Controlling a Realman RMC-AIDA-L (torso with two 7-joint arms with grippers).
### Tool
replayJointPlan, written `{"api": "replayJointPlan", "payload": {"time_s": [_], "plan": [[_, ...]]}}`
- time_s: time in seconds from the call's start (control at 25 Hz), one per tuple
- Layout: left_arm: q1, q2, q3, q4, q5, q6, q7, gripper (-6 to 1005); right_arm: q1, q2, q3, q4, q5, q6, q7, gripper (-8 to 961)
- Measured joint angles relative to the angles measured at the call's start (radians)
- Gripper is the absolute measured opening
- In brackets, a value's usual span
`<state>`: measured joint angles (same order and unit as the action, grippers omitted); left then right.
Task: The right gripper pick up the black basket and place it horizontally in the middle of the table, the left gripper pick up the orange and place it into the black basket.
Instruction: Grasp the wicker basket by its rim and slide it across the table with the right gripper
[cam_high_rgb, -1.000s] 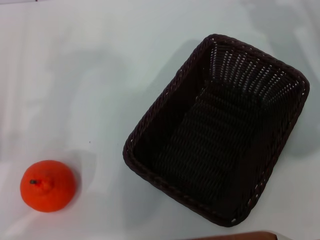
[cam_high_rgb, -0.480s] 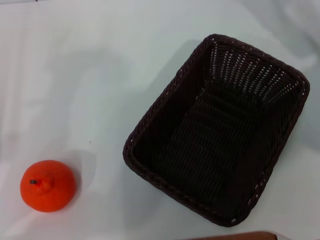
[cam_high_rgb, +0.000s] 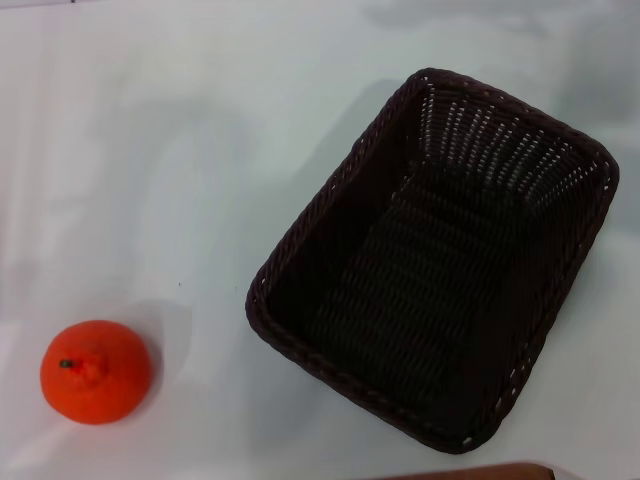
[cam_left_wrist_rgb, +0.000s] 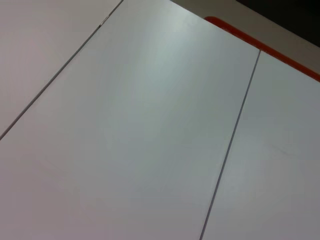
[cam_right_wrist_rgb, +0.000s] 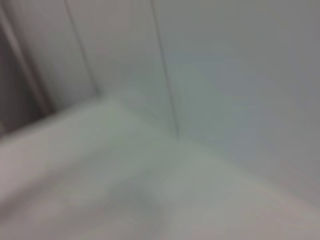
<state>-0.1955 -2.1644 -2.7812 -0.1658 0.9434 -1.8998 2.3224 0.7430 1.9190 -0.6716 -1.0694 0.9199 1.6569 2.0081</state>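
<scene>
The black basket (cam_high_rgb: 435, 260) is a large dark woven rectangle lying at a slant on the right half of the white table (cam_high_rgb: 180, 150), empty inside. The orange (cam_high_rgb: 96, 371) sits on the table at the near left, knob and stem up, well apart from the basket. Neither gripper shows in the head view. The left wrist view shows only pale panels with seams and an orange-red strip (cam_left_wrist_rgb: 260, 46). The right wrist view is blurred, showing only pale surfaces.
A brown edge (cam_high_rgb: 470, 472) shows at the bottom of the head view, below the basket. Soft shadows lie across the far part of the table.
The basket and the orange have not moved. The shadows on the far part of the table have shifted a little.
</scene>
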Motion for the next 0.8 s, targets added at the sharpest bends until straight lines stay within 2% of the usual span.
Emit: {"api": "replayJointPlan", "payload": {"time_s": [0.2,0.36,0.48,0.8], "plan": [[-0.005,0.0,0.0,-0.001,0.0,0.009,0.0,781,0.078,0.012,-0.016,-0.087,-0.297,0.141,0.074,689],[-0.01,0.0,0.0,-0.001,0.0,0.01,0.0,780,0.107,0.026,-0.062,-0.085,-0.434,0.176,0.081,688],[-0.012,0.001,0.0,-0.002,0.0,0.01,0.0,781,0.109,0.033,-0.095,-0.079,-0.469,0.169,0.091,687],[-0.016,0.002,0.0,-0.003,0.0,0.01,0.0,781,0.111,0.035,-0.131,0.011,-0.491,0.116,0.079,687]]}}
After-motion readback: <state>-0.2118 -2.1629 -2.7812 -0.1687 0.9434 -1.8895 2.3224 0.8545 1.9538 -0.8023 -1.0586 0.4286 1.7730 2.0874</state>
